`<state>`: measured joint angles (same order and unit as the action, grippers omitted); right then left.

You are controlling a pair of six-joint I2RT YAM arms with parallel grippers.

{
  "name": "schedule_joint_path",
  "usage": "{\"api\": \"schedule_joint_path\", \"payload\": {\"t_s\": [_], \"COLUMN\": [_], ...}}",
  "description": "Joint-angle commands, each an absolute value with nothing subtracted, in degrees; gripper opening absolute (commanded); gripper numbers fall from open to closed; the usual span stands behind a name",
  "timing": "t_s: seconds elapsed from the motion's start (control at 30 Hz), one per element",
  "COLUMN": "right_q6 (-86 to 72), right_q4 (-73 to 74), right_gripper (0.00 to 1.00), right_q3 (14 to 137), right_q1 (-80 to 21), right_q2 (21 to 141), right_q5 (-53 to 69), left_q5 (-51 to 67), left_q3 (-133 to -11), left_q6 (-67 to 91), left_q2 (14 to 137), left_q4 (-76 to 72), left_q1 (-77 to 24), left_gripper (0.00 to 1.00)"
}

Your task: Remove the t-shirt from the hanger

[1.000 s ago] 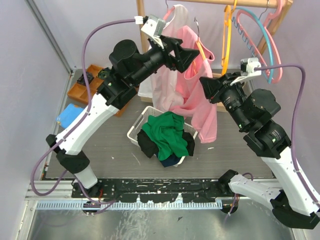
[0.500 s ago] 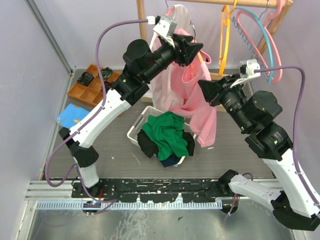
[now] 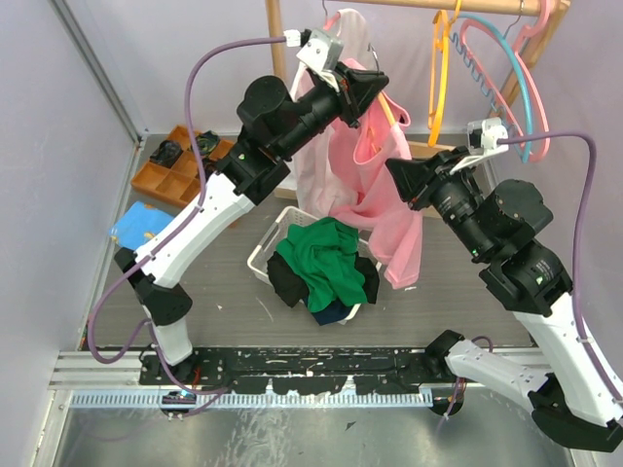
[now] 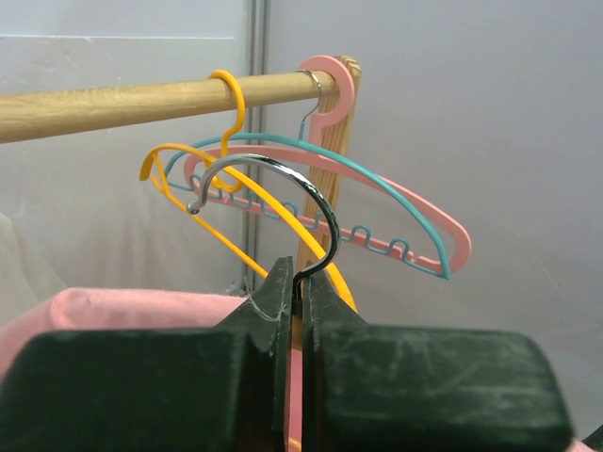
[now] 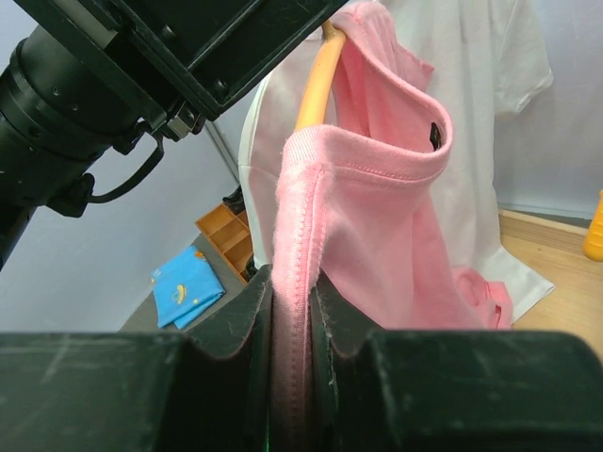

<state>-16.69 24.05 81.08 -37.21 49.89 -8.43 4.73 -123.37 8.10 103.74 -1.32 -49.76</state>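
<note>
A pink t-shirt (image 3: 394,199) hangs on an orange hanger (image 3: 390,105) with a metal hook, held free of the wooden rail (image 3: 438,5). My left gripper (image 3: 373,88) is shut on the base of that hook (image 4: 283,179), which curves up from between the jaws of the left gripper (image 4: 301,282). My right gripper (image 3: 397,177) is shut on the t-shirt's shoulder. In the right wrist view the shoulder (image 5: 300,198) runs down between the jaws of the right gripper (image 5: 292,287), and the orange hanger arm (image 5: 316,85) pokes out above it.
A white shirt (image 3: 310,165) hangs behind the pink one. Below stands a white basket (image 3: 261,255) piled with green and black clothes. Yellow (image 3: 440,68) and pink-and-blue hangers (image 3: 521,88) hang on the rail. An orange tray (image 3: 161,170) and a blue cloth (image 3: 136,224) lie at the left.
My left arm moved right to the hanger's hook, and its jaws went from open to shut on it. The right gripper kept its hold on the shoulder.
</note>
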Motion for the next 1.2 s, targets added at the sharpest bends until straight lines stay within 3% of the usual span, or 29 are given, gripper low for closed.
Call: {"api": "schedule_joint_path", "payload": {"t_s": [0.0, 0.1, 0.17, 0.5, 1.17], "right_q6": [-16.87, -17.01, -17.2, -19.66, -22.93], "right_q4": [17.74, 18.63, 19.59, 29.38, 41.02], "right_gripper": [0.02, 0.05, 0.18, 0.44, 0.47], "right_q3": [82.14, 82.31, 82.56, 83.46, 80.2], "right_q1": [-37.09, -37.09, -37.09, -37.01, -37.08], "right_q2": [48.33, 48.32, 48.39, 47.74, 41.46], "right_q5": [-7.54, -7.69, -8.09, -8.6, -6.24], "left_q5": [5.24, 4.2, 2.96, -7.1, -9.68], "left_q3": [-124.03, -124.41, -125.97, -135.16, -145.39], "left_q6": [8.12, 8.62, 8.78, 7.67, 8.95], "left_q2": [102.95, 102.83, 103.17, 105.22, 110.04], "left_q4": [-2.33, -1.9, 0.25, 8.17, 13.02], "left_q1": [-49.77, -49.85, -49.83, -49.46, -48.24], "left_gripper": [0.0, 0.0, 0.0, 0.0, 0.0]}}
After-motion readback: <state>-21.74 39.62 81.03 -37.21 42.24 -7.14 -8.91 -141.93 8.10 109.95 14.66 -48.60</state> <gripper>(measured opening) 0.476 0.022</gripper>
